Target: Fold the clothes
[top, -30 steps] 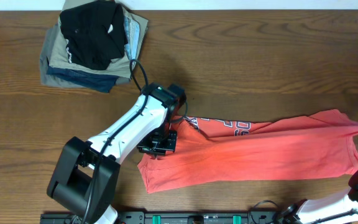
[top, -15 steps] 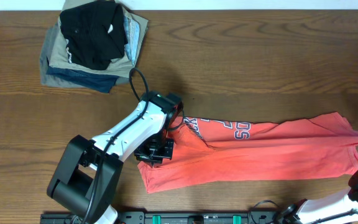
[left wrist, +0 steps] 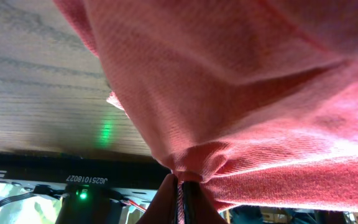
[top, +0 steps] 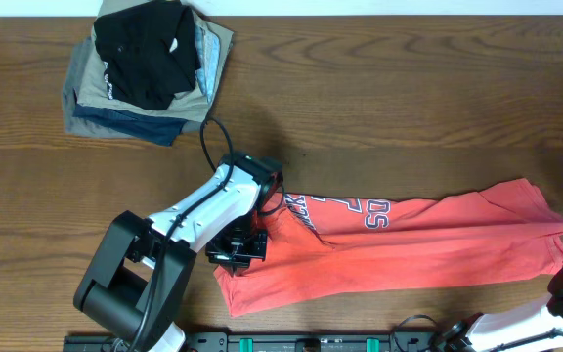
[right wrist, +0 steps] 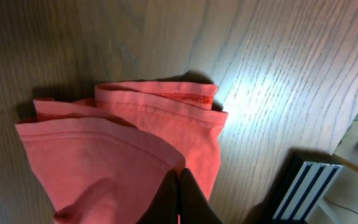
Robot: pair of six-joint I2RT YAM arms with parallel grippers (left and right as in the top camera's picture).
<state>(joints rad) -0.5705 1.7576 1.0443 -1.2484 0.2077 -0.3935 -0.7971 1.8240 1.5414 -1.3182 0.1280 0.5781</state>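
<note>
My coral-red T-shirt (top: 428, 244) lies stretched in a long rumpled band across the wood-grain bench (top: 409, 108), soft knit cotton, with dark-outlined white block lettering (top: 350, 210) near its left end. My left fingers (left wrist: 168, 202) are pinched tight on a bunched fold, my right fingers (right wrist: 163, 202) clamped on the stitched hem at the far end.

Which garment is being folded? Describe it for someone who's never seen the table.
On the wooden table, look along the near edge. The coral-red T-shirt lies stretched out there with dark-outlined white block lettering showing, unlike the folded black, tan and blue stack at the far left corner.
</note>
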